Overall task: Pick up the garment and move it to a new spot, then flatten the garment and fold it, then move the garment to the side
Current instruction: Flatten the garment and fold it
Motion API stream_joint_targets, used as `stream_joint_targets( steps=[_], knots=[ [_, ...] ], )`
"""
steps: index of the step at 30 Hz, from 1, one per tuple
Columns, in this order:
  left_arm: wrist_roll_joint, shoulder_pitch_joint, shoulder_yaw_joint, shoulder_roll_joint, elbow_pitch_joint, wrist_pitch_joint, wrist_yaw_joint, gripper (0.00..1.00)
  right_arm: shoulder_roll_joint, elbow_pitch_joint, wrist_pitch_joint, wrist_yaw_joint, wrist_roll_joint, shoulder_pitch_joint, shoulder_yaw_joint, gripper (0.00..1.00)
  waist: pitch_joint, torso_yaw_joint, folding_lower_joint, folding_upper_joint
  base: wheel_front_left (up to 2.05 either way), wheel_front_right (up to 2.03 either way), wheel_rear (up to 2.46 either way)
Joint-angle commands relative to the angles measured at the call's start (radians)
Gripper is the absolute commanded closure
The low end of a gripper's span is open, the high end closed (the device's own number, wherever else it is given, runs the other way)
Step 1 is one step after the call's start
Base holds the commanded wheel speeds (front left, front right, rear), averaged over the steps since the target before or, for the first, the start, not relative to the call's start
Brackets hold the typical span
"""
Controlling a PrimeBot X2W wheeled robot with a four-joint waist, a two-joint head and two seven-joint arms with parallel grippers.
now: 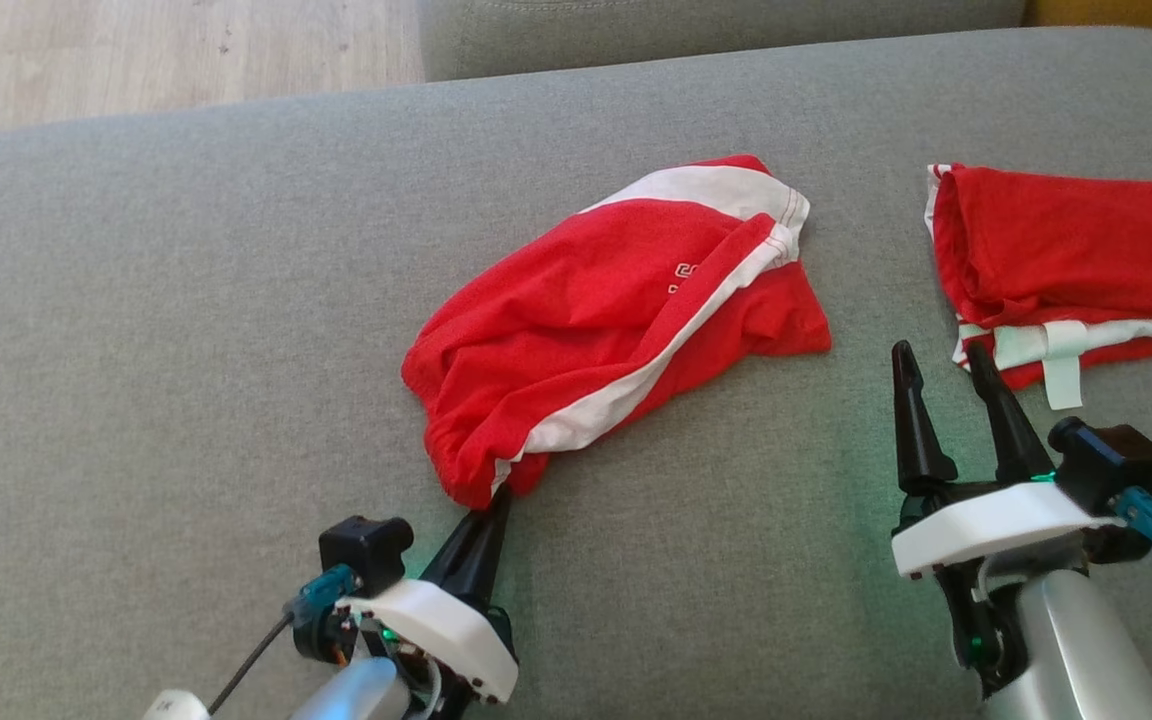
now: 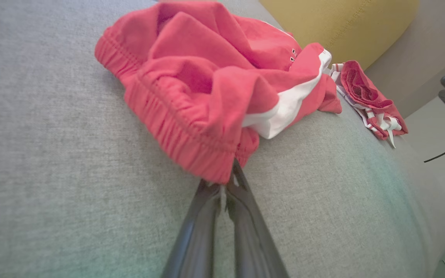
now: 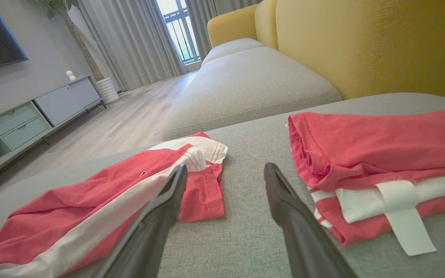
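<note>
The red shorts (image 1: 616, 320) lie crumpled near the middle of the grey sofa cushion (image 1: 186, 350), with the white stripe (image 1: 636, 385) running slantwise across them and the gathered waistband (image 2: 176, 143) towards the robot. The left gripper (image 1: 496, 500) sits low at the near corner of the shorts. Its two dark fingers are pressed together, with the bottom edge of the waistband pinched at their tips. The cloth around that corner bunches up, and the rest of the shorts rests on the cushion.

The right gripper (image 1: 939, 352) hangs over bare cushion with its fingers spread wide and nothing between them. It stands between the shorts and a folded red garment (image 1: 1066, 250), which lies further to the right with a white band and a loose white strip along its near edge. The two red pieces are apart, with grey fabric showing between them. Beyond the cushion there is a yellow backrest (image 3: 361, 46) and a pale wooden floor (image 1: 136, 50).
</note>
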Motion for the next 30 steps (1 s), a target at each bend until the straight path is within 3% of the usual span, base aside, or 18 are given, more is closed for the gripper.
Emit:
stream_joint_targets(
  steps=[1, 10, 16, 23, 30],
  knots=[
    [-0.001, -0.038, 0.031, 0.011, -0.025, -0.01, 0.0, 1.0, -0.001, -0.028, -0.004, 0.007, -0.005, -0.037, 0.02, 0.0, -0.002, 0.001, 0.0, -0.0001, 0.0, 0.0, 0.0],
    [0.028, -0.031, 0.029, 0.058, -0.062, -0.023, 0.021, 1.0, -0.001, -0.013, 0.002, 0.007, -0.027, -0.045, 0.003, 0.0, -0.028, 0.028, 0.0, -0.0001, 0.0, 0.0, 0.0],
    [0.052, -0.029, 0.027, 0.129, -0.141, -0.003, 0.038, 1.0, -0.001, 0.025, 0.04, 0.007, -0.073, -0.091, -0.015, 0.0, -0.044, 0.06, 0.0, -0.0001, 0.0, 0.0, 0.0],
    [0.072, -0.035, 0.028, 0.198, -0.232, 0.036, 0.063, 1.0, -0.001, 0.116, 0.129, 0.007, -0.1, -0.184, -0.004, 0.0, -0.046, 0.088, 0.0, -0.0001, 0.0, 0.0, 0.0],
    [0.085, -0.039, 0.017, 0.213, -0.284, 0.058, 0.08, 1.0, -0.01, 0.251, 0.205, 0.007, -0.151, -0.3, 0.026, 0.0, -0.02, 0.114, 0.0, -0.0001, 0.0, 0.0, 0.0]
  ],
)
